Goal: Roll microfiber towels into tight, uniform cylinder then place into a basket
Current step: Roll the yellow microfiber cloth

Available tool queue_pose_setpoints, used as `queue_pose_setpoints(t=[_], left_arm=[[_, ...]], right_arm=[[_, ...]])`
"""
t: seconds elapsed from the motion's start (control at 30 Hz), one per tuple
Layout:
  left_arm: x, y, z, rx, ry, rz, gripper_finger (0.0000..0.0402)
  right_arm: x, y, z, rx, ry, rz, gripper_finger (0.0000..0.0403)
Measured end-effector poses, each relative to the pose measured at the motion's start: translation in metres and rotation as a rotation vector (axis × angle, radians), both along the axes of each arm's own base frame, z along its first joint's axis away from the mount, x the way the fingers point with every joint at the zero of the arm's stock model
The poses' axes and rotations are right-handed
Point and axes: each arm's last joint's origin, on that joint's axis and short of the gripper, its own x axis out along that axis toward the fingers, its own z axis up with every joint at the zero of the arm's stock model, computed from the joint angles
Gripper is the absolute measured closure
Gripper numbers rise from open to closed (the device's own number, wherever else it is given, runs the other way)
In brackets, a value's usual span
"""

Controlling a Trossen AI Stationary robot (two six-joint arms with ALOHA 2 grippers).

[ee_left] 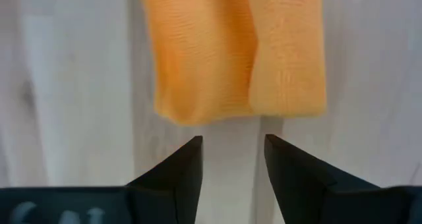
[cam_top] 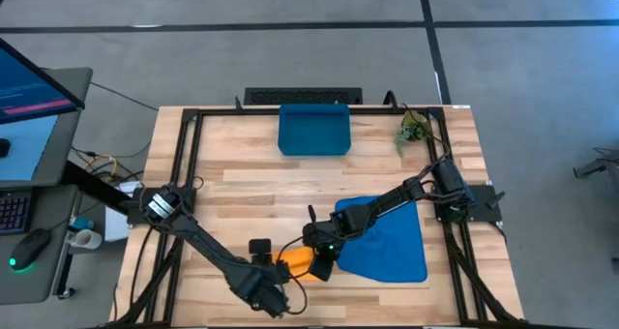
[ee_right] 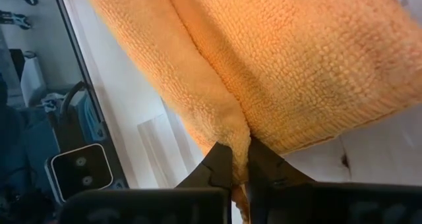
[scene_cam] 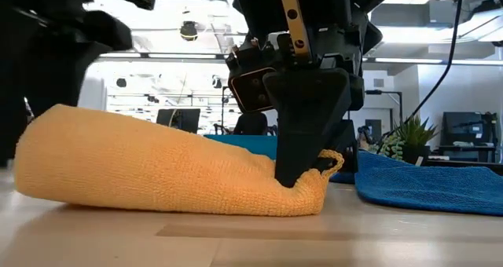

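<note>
- The right gripper (ee_right: 239,159) has its jaws pinched on one end of the orange towel (scene_cam: 157,169), probably to anchor the loose roll on the table (cam_top: 242,189).
- The left gripper (ee_left: 232,159) stands just off the roll's other end, jaws parted and empty; the cloth lies straight ahead of its tips, not between them.
- The blue towel (cam_top: 392,242) lies flat beside the right jaws, unrolled.
- The basket (cam_top: 313,129) sits well beyond both grippers, empty, awaiting rolls.

rolled towel (cam_top: 297,258) left of flat towel (cam_top: 387,240) | basket (cam_top: 313,131) behind both
</note>
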Motion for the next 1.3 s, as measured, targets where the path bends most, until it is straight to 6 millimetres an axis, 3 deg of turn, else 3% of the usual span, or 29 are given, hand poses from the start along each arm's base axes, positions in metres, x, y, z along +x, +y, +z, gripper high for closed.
queue_pose_setpoints(t=[0.17, 0.37, 0.57, 0.87, 1.0, 1.3], left_arm=[[-0.018, -0.019, 0.011, 0.044, -0.114, 0.001, 0.0251], [-0.036, -0.044, 0.019, 0.205, -0.382, -0.101, 0.0251], [-0.022, -0.057, 0.016, 0.164, -0.525, -0.222, 0.0252], [0.0, -0.033, -0.009, 0.146, -0.514, -0.255, 0.0252], [0.005, -0.026, -0.02, 0.053, -0.504, -0.241, 0.0252], [-0.001, -0.015, -0.04, 0.025, -0.475, -0.186, 0.0252]], right_arm=[[0.0, 0.0, 0.0, -0.01, -0.01, 0.01, 0.0367], [0.0, 0.0, 0.0, -0.013, -0.012, 0.01, 0.037], [0.0, 0.0, 0.0, -0.012, -0.015, 0.01, 0.0367], [0.0, 0.0, 0.0, -0.011, -0.018, 0.013, 0.0371], [0.0, 0.0, 0.0, -0.011, -0.02, 0.017, 0.0368], [0.0, 0.0, 0.0, -0.011, -0.022, 0.02, 0.0369]])
